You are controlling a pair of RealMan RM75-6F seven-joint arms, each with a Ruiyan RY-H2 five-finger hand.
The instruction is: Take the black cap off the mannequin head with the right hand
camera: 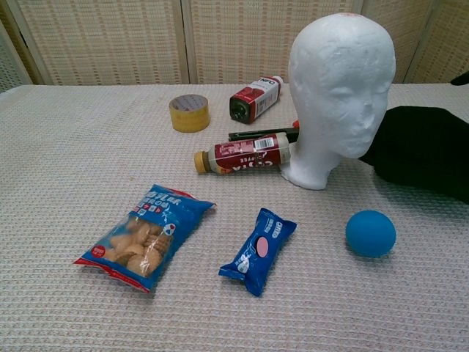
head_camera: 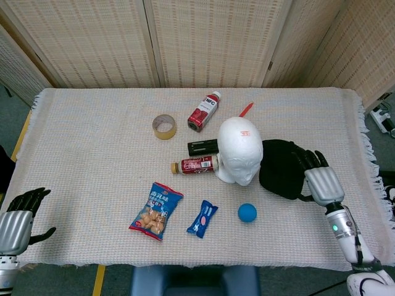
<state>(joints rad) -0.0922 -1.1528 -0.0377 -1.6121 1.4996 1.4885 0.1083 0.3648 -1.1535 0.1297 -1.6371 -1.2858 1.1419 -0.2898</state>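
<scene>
The white foam mannequin head (head_camera: 239,150) (camera: 338,88) stands bare in the middle of the table. Just to its right, the black cap (head_camera: 281,168) (camera: 423,147) lies flat on the cloth. My right hand (head_camera: 318,176) is at the cap's right edge with its dark fingers spread over the fabric and its thumb held apart, gripping nothing. My left hand (head_camera: 18,217) hangs off the table's front left corner, its fingers apart and empty.
Near the head lie a brown bottle (head_camera: 196,164), a black bar (head_camera: 203,147), a red bottle (head_camera: 204,111) and a tape roll (head_camera: 164,126). A blue ball (head_camera: 247,213), a blue wrapper (head_camera: 202,218) and a snack bag (head_camera: 156,210) sit toward the front.
</scene>
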